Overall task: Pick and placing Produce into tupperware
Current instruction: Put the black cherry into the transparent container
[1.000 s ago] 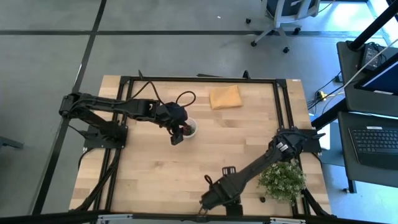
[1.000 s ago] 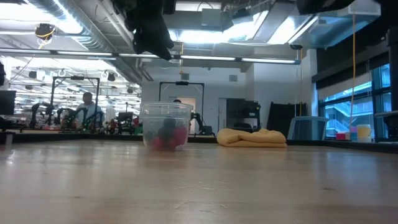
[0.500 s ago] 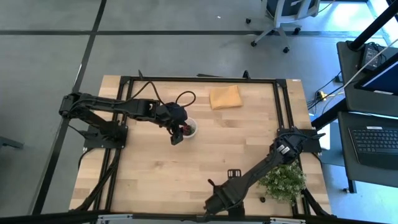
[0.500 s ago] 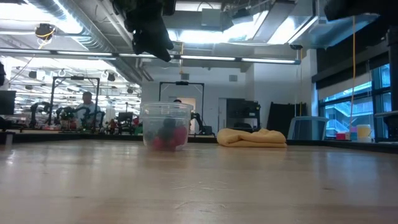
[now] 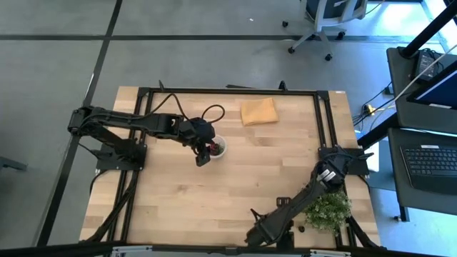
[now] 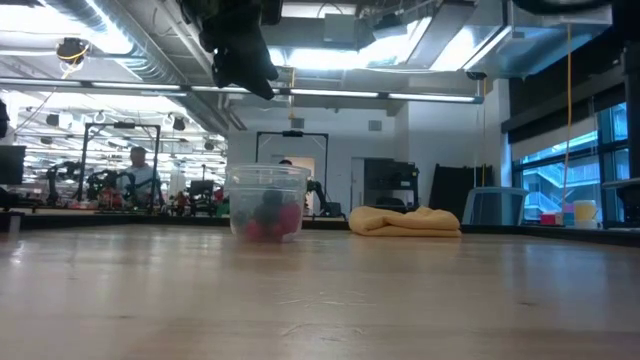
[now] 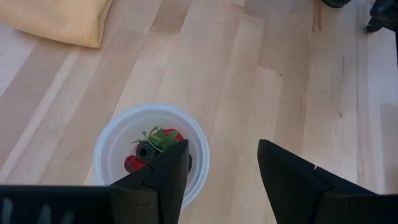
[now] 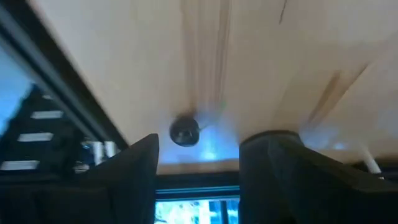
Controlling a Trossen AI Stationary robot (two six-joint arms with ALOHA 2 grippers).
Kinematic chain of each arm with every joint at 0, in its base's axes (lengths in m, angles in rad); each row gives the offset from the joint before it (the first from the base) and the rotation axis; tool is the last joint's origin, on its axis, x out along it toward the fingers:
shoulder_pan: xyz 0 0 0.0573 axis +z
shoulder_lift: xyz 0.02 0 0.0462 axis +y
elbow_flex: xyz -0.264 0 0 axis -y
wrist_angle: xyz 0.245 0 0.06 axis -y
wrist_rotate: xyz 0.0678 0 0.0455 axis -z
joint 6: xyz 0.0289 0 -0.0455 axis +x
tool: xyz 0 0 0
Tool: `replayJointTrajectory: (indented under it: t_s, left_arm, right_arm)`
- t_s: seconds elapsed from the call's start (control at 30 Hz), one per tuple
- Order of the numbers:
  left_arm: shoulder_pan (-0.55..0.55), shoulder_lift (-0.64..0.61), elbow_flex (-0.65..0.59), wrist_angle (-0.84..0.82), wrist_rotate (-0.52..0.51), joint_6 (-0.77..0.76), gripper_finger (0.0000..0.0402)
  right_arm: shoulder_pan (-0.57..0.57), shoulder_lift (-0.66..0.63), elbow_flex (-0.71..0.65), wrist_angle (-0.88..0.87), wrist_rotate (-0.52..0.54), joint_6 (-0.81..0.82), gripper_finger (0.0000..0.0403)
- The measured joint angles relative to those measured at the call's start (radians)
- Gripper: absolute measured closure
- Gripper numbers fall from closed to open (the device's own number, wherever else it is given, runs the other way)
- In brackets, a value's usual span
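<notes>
Left hand (image 5: 205, 155) hovers with fingers apart and empty above the tupperware (image 7: 151, 152) holding produce (image 7: 157, 140) mid-worktop (image 5: 243, 178), while right hand (image 5: 258, 234) sits open at the near edge.

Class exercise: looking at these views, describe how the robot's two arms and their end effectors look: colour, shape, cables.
Both arms are black and jointed, built of slim links. The left arm carries a looping black cable near its wrist. Its end effector has two broad, flat, matte black fingers with angular edges. The right end effector shows similar dark fingers.
</notes>
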Motion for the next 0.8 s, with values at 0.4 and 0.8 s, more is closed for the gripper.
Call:
replayJointTrajectory:
  t_s: [0.4, 0.8]
  left_arm:
    - [0.000, 0.000, 0.000, 0.001, 0.000, -0.001, 0.0217]
    - [0.000, 0.000, 0.000, 0.001, 0.000, -0.002, 0.0217]
  right_arm:
    - [0.086, 0.000, -0.081, 0.070, -0.090, -0.106, 0.0122]
    - [0.098, 0.000, -0.081, 0.146, -0.034, -0.101, 0.0129]
